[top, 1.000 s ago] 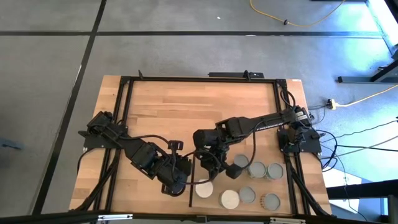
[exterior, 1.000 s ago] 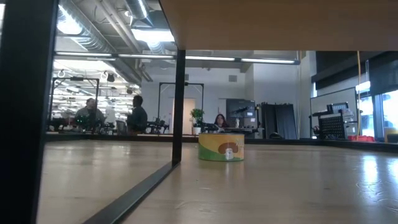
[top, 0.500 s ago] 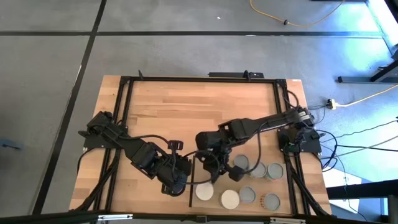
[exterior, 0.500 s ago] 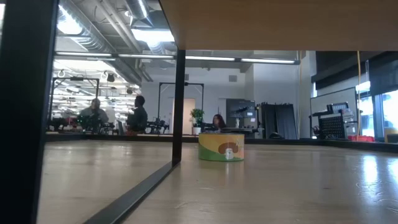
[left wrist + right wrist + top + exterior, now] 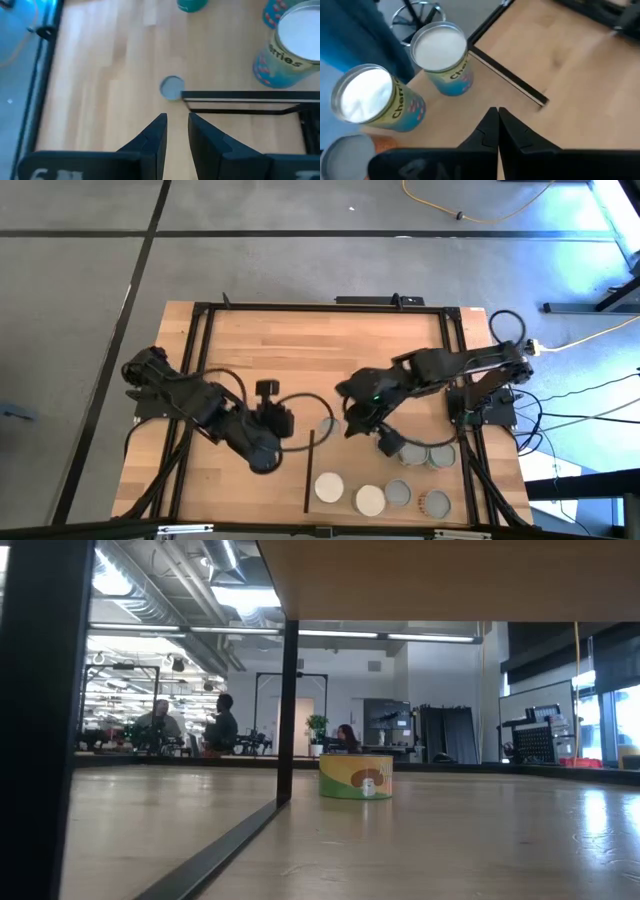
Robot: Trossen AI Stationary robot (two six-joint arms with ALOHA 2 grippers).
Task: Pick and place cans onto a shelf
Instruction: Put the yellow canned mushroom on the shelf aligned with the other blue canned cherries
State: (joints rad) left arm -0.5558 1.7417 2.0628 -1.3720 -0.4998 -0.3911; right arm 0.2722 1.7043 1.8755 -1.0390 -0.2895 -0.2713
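Note:
The pale wood shelf (image 5: pixel 350 468) fills the table's near right part, and its dark edge strip (image 5: pixel 308 472) runs along its left side. Several cans with white or grey tops stand upright on it, among them two cherry-label cans (image 5: pixel 442 57) (image 5: pixel 367 100). One green-yellow can (image 5: pixel 355 776) stands on its base on the tabletop just past the shelf's far left corner (image 5: pixel 327 425). It also shows in the left wrist view (image 5: pixel 172 88). My left gripper (image 5: pixel 177 120) is slightly open and empty, left of that can. My right gripper (image 5: pixel 496 114) is shut and empty above the shelf's far left corner.
A black frame (image 5: pixel 320 307) runs round the tabletop. Bare planks lie across the far half (image 5: pixel 320 350). In the low view the shelf's underside (image 5: pixel 450 580) is overhead and a dark post (image 5: pixel 286 710) stands beside the can. People sit far off in the room behind.
My right gripper has drawn back from the shelf's left edge toward the table's far and right edges, which uncovers the can on the tabletop. My left gripper has gone a little toward the table's left and far edges. The cans have stayed put.

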